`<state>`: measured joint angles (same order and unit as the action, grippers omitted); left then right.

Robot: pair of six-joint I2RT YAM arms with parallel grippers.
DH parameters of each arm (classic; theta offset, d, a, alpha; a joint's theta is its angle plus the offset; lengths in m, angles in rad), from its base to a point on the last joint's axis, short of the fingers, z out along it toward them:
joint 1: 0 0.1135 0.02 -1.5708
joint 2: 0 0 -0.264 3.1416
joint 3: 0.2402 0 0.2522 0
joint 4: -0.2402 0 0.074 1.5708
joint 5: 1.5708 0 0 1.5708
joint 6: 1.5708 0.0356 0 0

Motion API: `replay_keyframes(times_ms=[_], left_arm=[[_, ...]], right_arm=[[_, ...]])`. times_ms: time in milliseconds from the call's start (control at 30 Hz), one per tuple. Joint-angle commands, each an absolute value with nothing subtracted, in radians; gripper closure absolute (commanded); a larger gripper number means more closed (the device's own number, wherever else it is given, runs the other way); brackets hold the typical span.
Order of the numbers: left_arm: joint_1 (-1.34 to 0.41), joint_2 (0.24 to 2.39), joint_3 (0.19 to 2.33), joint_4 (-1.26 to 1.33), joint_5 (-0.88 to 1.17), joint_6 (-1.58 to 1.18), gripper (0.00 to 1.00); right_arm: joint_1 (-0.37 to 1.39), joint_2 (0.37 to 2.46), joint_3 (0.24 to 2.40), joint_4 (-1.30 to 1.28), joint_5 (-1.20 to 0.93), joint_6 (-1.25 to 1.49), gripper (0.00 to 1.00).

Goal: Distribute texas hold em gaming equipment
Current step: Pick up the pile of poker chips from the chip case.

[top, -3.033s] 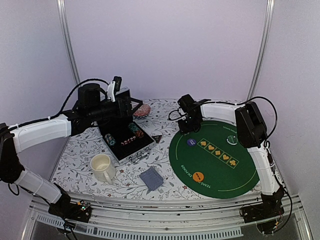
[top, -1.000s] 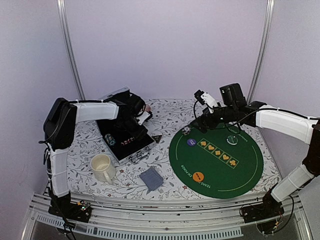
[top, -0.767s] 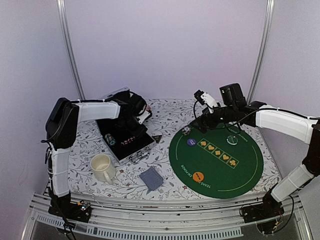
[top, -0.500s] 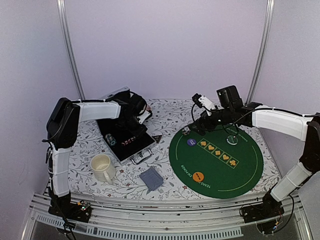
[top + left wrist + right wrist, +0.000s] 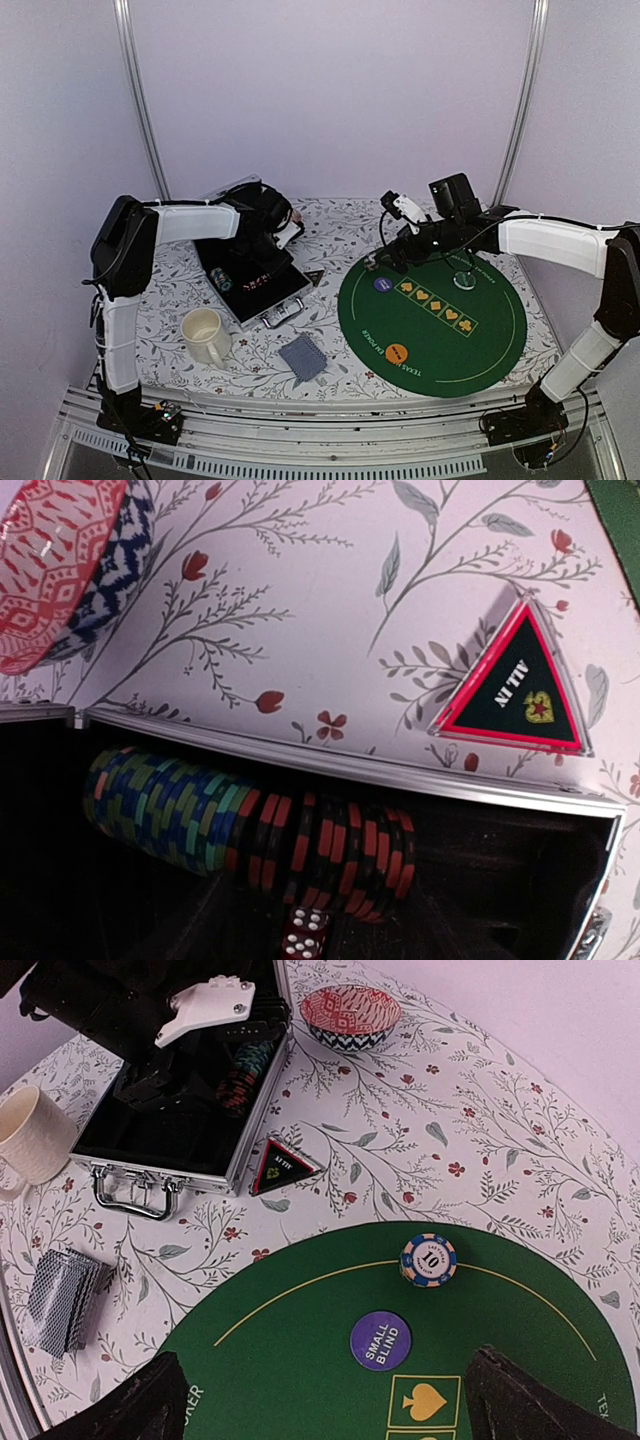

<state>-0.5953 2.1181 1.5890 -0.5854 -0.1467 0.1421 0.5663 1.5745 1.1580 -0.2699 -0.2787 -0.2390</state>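
An open silver case holds rows of blue-green and black-red poker chips and red dice. My left gripper reaches down into the case over the chips, and its jaws are hidden. One striped "10" chip stands at the green mat's far left edge, with the purple small-blind disc just in front of it. My right gripper hovers open over the mat near them, holding nothing. The black-red triangle marker lies beside the case. A deck of cards lies near the front.
A cream mug stands left of the cards. A pink patterned bowl sits behind the case. An orange disc and a clear disc lie on the mat. The case lid stands up at the back.
My right gripper left the "10" chip on the mat's edge, lifted off and drifted slightly left. My left arm came down into the case and has stayed there.
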Motion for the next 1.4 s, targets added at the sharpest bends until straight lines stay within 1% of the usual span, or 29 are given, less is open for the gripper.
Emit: replay_keyframes(times_ms=[0,100,400,733,967,1167,1367], left_arm=[[-0.603,2.089,1.585,-0.565,-0.228,0.155,0.41],[-0.603,2.077,1.576,-0.545,-0.241,0.160,0.38],[-0.600,2.123,1.589,-0.542,-0.268,0.159,0.35],[-0.589,2.144,1.556,-0.535,-0.022,0.157,0.42],[-0.593,2.124,1.527,-0.532,0.022,0.176,0.43],[-0.596,2.115,1.526,-0.531,-0.037,0.198,0.41],[-0.578,2.162,1.604,-0.570,-0.125,0.190,0.35]], right_arm=[[0.562,1.597,1.193,-0.281,-0.312,-0.227,0.01],[0.562,1.603,1.195,-0.283,-0.321,-0.227,0.01],[0.562,1.632,1.201,-0.310,-0.351,-0.225,0.01],[0.562,1.634,1.201,-0.319,-0.355,-0.224,0.01],[0.561,1.632,1.201,-0.325,-0.354,-0.225,0.01],[0.562,1.636,1.201,-0.328,-0.359,-0.227,0.01],[0.562,1.643,1.201,-0.337,-0.373,-0.224,0.01]])
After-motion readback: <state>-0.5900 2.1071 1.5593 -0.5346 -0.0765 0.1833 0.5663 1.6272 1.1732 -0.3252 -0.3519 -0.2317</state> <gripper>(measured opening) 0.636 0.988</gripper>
